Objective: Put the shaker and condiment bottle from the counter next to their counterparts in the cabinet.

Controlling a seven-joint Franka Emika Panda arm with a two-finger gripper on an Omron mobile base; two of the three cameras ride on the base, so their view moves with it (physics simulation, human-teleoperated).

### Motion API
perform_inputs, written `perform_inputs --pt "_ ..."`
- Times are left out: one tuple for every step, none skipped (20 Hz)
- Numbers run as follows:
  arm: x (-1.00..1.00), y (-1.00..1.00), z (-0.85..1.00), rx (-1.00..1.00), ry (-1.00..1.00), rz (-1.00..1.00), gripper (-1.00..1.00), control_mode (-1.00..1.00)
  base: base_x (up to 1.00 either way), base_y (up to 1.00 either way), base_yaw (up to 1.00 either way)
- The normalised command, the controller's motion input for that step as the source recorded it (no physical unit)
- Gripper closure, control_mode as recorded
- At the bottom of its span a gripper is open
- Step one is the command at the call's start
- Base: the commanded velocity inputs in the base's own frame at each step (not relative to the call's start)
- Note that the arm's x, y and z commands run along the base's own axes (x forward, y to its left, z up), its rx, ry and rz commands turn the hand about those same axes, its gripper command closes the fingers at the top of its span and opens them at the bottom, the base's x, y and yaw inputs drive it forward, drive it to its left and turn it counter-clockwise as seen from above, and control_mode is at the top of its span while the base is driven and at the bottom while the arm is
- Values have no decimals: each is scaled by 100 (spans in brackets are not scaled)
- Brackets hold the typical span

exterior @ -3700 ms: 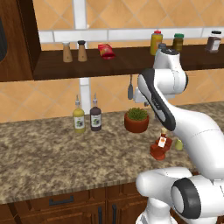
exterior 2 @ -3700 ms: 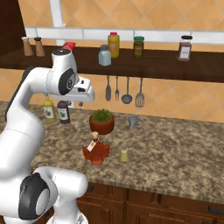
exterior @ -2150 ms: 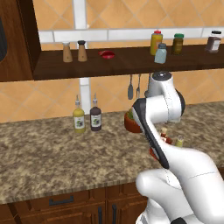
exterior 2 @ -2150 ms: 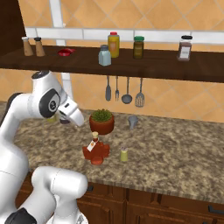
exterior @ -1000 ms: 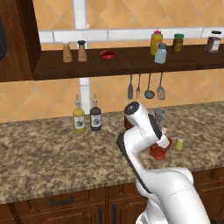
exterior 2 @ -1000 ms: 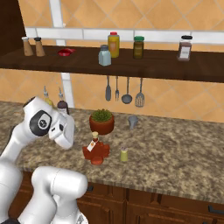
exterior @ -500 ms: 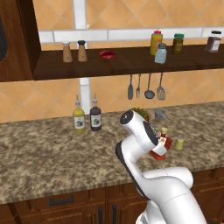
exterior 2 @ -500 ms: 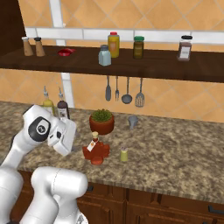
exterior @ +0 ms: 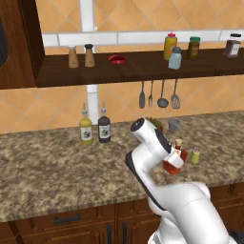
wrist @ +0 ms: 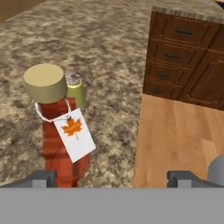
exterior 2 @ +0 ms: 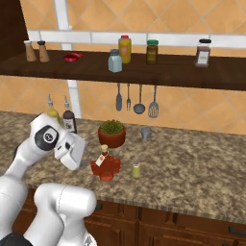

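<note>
The broad, leaf-shaped red-orange condiment bottle (wrist: 61,140) with a tan cap and a white maple-leaf tag stands upright on the speckled brown-and-beige granite counter (wrist: 109,57), just ahead of the gripper (wrist: 111,176) and nearer its left fingertip. The small yellow-green cylindrical shaker (wrist: 75,89) sits just beyond the bottle, partly hidden by its cap. The gripper's jaws are spread wide and hold nothing. Ahead of the right fingertip, past the counter's edge, lie wooden floor and dark drawers. High above the hand runs the long dark-brown wooden open cabinet (exterior 2: 144,72).
</note>
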Motion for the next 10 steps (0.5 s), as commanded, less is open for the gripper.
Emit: perform_inputs --pt "1 -9 0 0 18 0 -100 -100 0 0 0" --pt "4 -11 0 0 16 0 -100 -100 0 0 0" --pt "7 -13 0 0 14 0 -100 -100 0 0 0" --pt "13 -17 0 0 13 0 -100 -100 0 0 0" --pt "19 -22 0 0 11 0 -100 -100 0 0 0" --pt "19 -21 0 0 7 0 -100 -100 0 0 0" --pt "19 -21 0 0 6 0 -100 -100 0 0 0" --pt "16 -21 0 0 3 0 -100 -100 0 0 0" --pt "15 -21 0 0 2 1 -100 -100 0 0 0" --pt "13 -21 0 0 0 3 -100 -100 0 0 0"
